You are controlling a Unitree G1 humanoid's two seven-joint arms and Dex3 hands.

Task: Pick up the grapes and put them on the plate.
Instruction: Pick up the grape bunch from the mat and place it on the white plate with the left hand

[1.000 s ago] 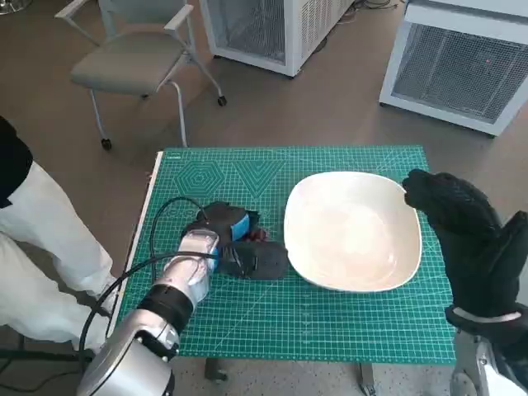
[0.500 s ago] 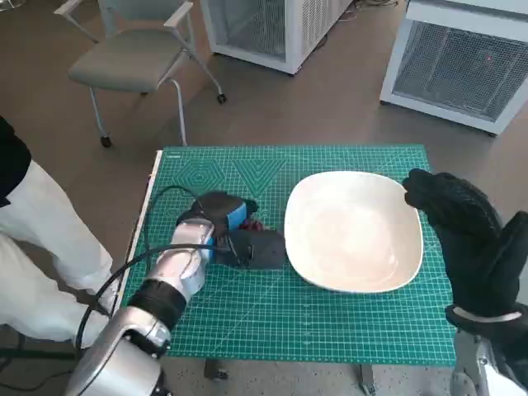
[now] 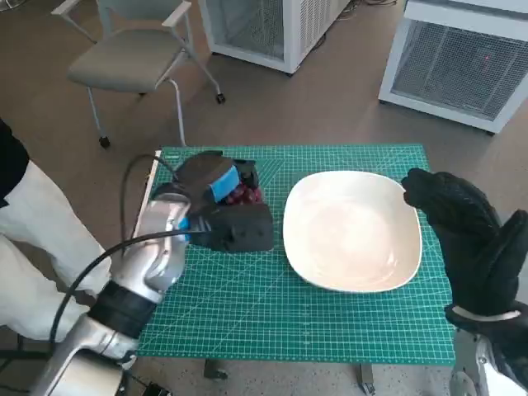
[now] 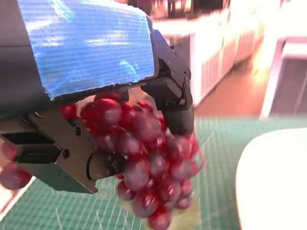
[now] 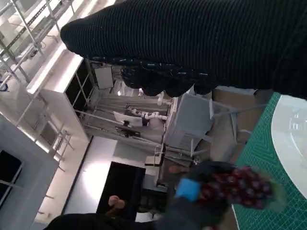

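My left hand [image 3: 221,206] holds a bunch of dark red grapes [image 3: 242,195] lifted off the green mat, just left of the white plate [image 3: 353,230]. In the left wrist view the grapes [image 4: 144,158] hang between the black fingers [image 4: 175,103] under the blue-taped back. The right wrist view shows the grapes [image 5: 237,187] in that hand, blurred, beside the plate [image 5: 290,127]. My right hand [image 3: 462,227] in its black glove hovers at the plate's right edge, holding nothing, its fingers curved.
A green cutting mat [image 3: 289,330] covers the small table. A grey chair [image 3: 132,58] stands behind the table at the left, white cabinets [image 3: 462,62] at the back. A person's white-clad leg [image 3: 33,239] is close to the table's left side.
My left hand has risen from the mat with the grapes and moved towards the table's far side. The right hand has stayed put.
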